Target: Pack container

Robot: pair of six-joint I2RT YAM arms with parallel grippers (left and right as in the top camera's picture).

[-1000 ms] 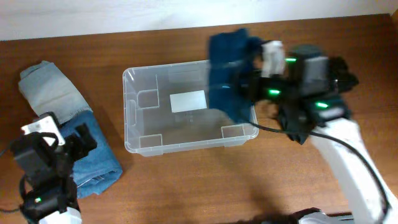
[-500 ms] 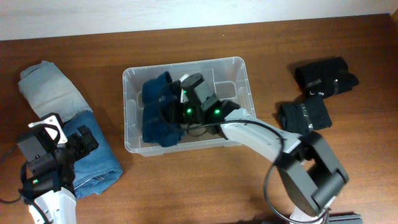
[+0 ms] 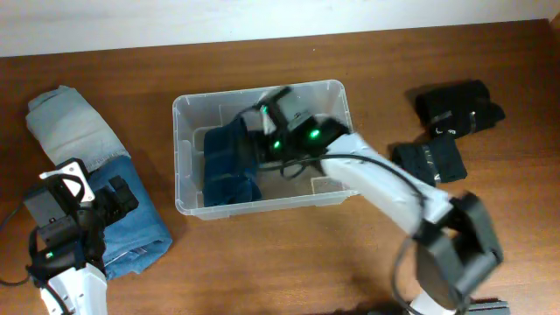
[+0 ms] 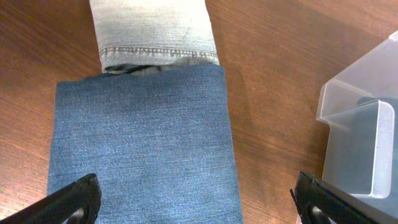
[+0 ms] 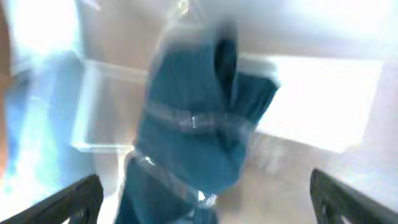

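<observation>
The clear plastic container stands mid-table. A folded dark blue cloth lies inside its left half. My right gripper hovers inside the container just right of the cloth, open, holding nothing. The right wrist view is blurred: the dark blue cloth lies loose between the wide-apart fingers, and the gripper is open. My left gripper stands open at the lower left, above a folded blue denim piece. Seen from the left wrist, the gripper is empty and the container's corner shows at right.
A light grey folded denim piece lies behind the blue one at the left. Two black rolled garments lie right of the container. The table's far edge meets a white wall.
My right arm carried the dark blue cloth from the container's right end into it, then opened and let it go. The left arm barely moved.
</observation>
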